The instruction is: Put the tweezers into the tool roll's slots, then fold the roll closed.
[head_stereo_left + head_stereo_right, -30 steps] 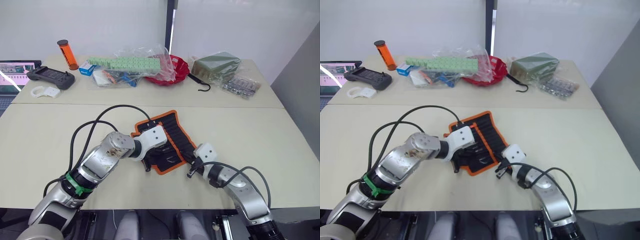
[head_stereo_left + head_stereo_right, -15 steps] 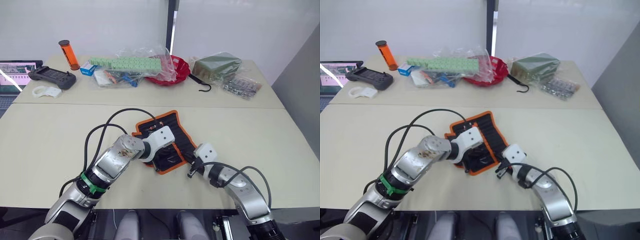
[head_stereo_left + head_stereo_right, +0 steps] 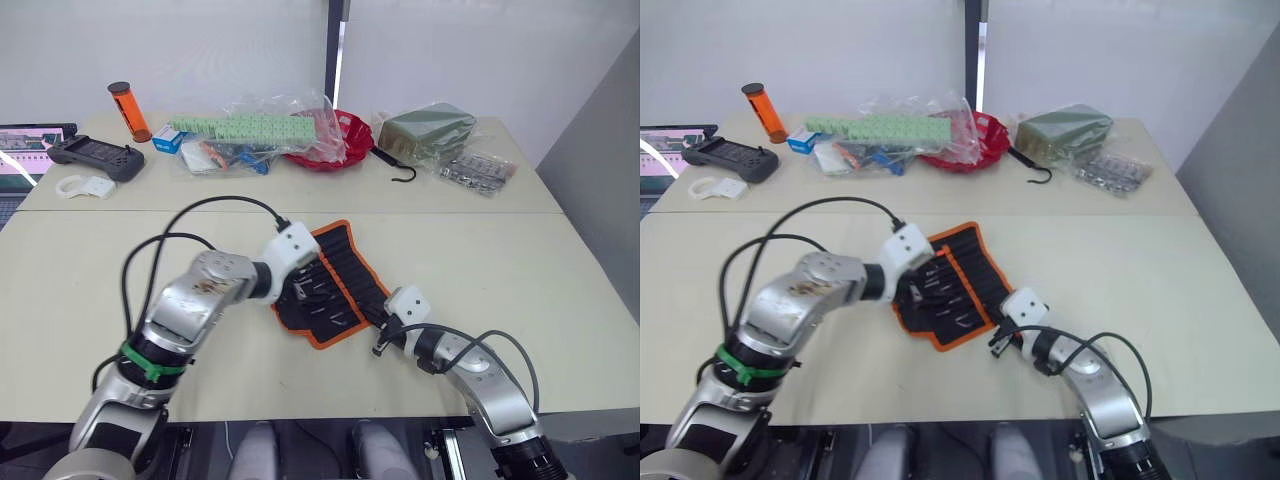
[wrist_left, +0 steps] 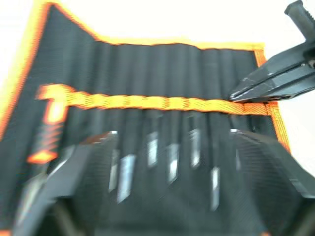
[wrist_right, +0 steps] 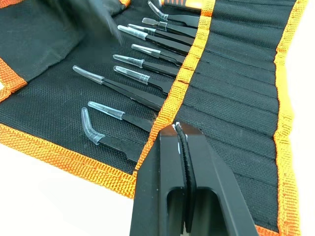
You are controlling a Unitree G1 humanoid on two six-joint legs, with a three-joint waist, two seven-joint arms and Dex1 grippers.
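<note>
The tool roll (image 3: 345, 272) lies spread open on the near table, black with orange edging. Several black tweezers (image 5: 142, 64) with clear tip caps sit side by side in its slots (image 5: 231, 108), under an orange band. My left gripper (image 4: 172, 132) hovers open over the roll's left part, its fingers wide apart with nothing between them. My right gripper (image 5: 177, 129) is shut, its tips resting on the orange band near the roll's right near edge, holding nothing. In the head view it sits at the roll's near right corner (image 3: 377, 348).
On the far table stand a red tray (image 3: 340, 140) under clear bags, a black hook (image 3: 397, 170), a green wrapped package (image 3: 430, 128), an orange cylinder (image 3: 127, 108), a black controller (image 3: 90, 155) and a laptop (image 3: 20, 140). Bare tabletop surrounds the roll.
The left gripper has opened and drawn back to the left. The roll still lies open. The right gripper has stayed put.
</note>
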